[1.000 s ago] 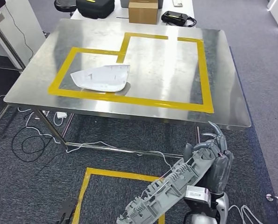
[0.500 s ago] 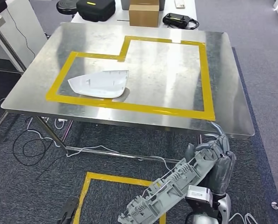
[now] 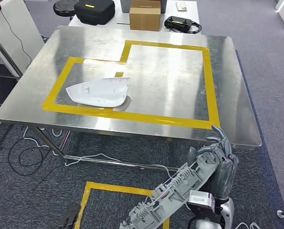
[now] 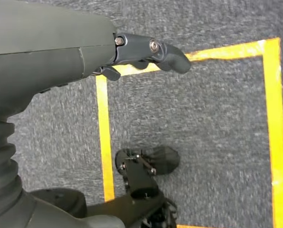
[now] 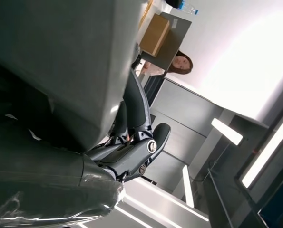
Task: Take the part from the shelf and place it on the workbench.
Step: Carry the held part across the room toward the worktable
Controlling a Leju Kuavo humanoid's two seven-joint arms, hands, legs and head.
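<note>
My right hand [image 3: 219,164] grips one end of a long grey ribbed plastic part [image 3: 169,193], low at the right and in front of the workbench's near edge. The part slants down toward the left over the carpet. In the right wrist view the part [image 5: 61,57] is a broad grey surface with dark fingers [image 5: 140,147] wrapped around it. The steel workbench [image 3: 162,71] carries a yellow tape outline, and a white curved part [image 3: 99,91] lies inside its left section. My left hand [image 4: 147,50] hangs over the carpet with its fingers apart, holding nothing.
A cardboard box [image 3: 144,15], a black case [image 3: 94,10] and a black device [image 3: 182,24] sit on a table behind the workbench. Cables [image 3: 36,148] trail on the floor under its left side. A yellow tape square [image 3: 108,188] marks the carpet. A person [image 5: 181,64] appears in the right wrist view.
The whole picture has shifted as the camera moved: the workbench sits lower and a little further left. My right hand still holds the grey part the same way.
</note>
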